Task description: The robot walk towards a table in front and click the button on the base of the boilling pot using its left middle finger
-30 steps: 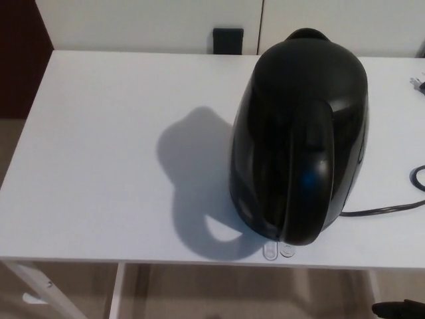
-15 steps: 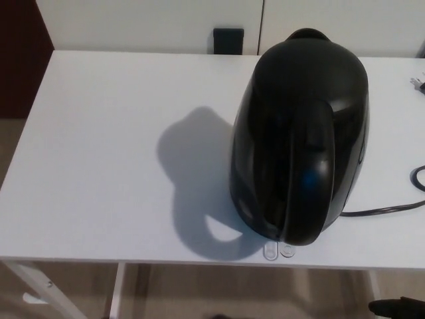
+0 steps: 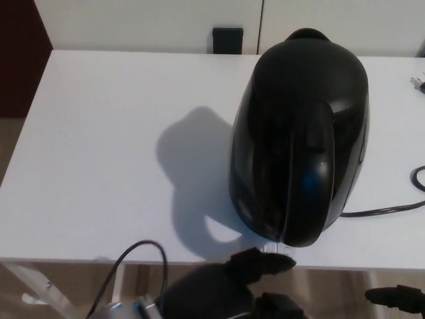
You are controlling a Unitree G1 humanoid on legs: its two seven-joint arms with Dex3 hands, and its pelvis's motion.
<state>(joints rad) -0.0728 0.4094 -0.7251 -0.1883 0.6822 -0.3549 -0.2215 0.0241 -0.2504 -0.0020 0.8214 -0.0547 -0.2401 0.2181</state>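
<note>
- Where the white table [image 3: 99, 146] meets its near edge, the glossy black kettle [image 3: 299, 139] stands just beyond and slightly right of the left hand [image 3: 226, 289], its rounded body bulging wide and tapering toward a spout at the far end.
- A broad, smooth handle [image 3: 309, 179] arches down the kettle's near side, with a small blue gleam low on it.
- Directly ahead of the left hand's fingertip [image 3: 282, 262], two small pale, rounded buttons [image 3: 277, 250] peek out from under the kettle's base at the table's near edge; the fingertip is at or just short of them, and contact cannot be judged.
- The left hand is matte black and blocky, one thick finger stretched forward toward the kettle's base and another part of the hand curled lower right; it holds nothing.
- Behind the left hand, a thin black wire [image 3: 126, 272] loops up over the table edge and down toward a metallic wrist part at the bottom of the frame.
- Well to the right of that hand, only a dark sliver of the right hand [image 3: 396, 297] shows at the bottom corner, below table level; its fingers cannot be made out.
- A black power cord [image 3: 388, 209] runs from the kettle's right side across the table and curls near the right edge.
- The kettle throws a soft grey shadow [image 3: 192, 173] leftward on the smooth tabletop.
- Beyond the table's far edge sits a small dark square object [image 3: 228, 40] against pale panels.
</note>
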